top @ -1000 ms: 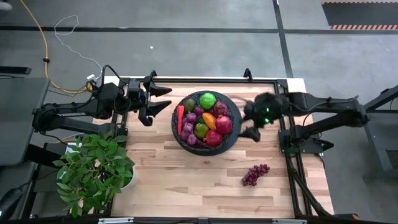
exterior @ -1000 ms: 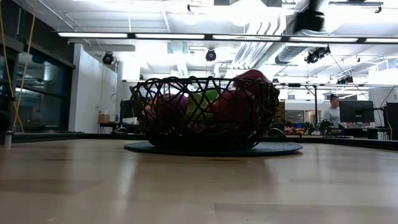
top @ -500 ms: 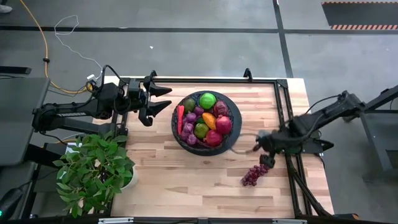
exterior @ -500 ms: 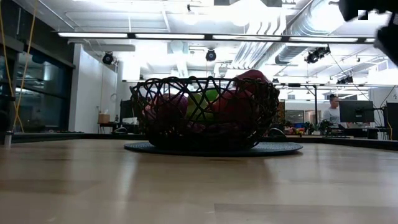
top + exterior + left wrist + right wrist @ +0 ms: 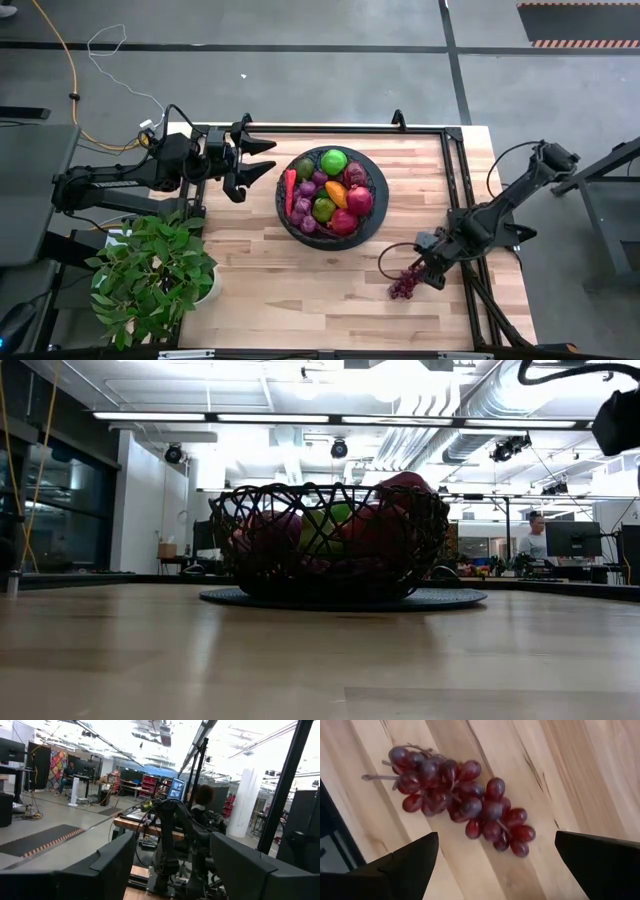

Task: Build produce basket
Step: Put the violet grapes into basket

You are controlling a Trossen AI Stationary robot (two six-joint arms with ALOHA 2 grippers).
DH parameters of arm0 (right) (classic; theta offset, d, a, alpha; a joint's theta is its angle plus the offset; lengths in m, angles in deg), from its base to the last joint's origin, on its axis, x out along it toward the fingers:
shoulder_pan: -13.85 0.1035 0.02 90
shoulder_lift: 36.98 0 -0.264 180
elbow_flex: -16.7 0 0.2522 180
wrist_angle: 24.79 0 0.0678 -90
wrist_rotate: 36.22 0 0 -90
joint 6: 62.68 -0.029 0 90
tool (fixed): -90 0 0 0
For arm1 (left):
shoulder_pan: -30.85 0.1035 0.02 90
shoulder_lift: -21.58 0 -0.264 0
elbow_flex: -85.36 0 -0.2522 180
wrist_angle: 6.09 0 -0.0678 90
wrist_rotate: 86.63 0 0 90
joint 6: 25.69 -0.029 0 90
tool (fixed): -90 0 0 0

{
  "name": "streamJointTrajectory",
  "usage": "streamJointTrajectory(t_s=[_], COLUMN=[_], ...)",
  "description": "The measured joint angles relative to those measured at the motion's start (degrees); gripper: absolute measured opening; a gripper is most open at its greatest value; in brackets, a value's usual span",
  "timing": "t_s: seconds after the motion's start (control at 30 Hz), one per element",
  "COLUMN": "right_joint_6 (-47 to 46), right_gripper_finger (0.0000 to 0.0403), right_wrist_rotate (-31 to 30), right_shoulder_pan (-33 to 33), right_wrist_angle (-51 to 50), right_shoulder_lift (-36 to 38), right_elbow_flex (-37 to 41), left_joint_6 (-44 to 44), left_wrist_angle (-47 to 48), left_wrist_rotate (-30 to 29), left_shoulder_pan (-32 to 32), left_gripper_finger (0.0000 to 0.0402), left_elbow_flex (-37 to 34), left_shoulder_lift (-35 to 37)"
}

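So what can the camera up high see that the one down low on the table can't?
Only the high view shows the grape bunch lying on the table outside the basket, the right gripper open right above it, the left gripper waiting open beside the basket, and the potted plant. Only the low view shows the room behind, with ceiling lights and a person at a monitor. Both show the basket holding red and green fruit.
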Motion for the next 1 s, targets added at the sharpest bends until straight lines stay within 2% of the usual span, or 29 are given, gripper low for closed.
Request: streamJointTrajectory(t_s=[0.3, 0.63, 1.0], right_joint_6=[3.1, 6.0, 12.2], right_gripper_finger=[0.035, 0.0348, 0.0348], right_wrist_rotate=[-1.7, -3.3, -5.9], right_shoulder_pan=[0.2, 0.2, 0.2], right_wrist_angle=[4.3, 5.8, 5.8], right_shoulder_lift=[-0.1, -1.6, -5.2], right_elbow_flex=[5.0, 6.6, 6.6], left_joint_6=[0.0, 2.1, 2.1], left_wrist_angle=[0.0, 0.0, 0.0], left_wrist_rotate=[-1.3, 0.7, 0.1], left_shoulder_pan=[0.0, 0.0, 0.0], left_gripper_finger=[0.0247, 0.0247, 0.0247], left_elbow_flex=[0.0, 0.0, 0.0], left_shoulder_lift=[0.0, 0.0, 0.0])
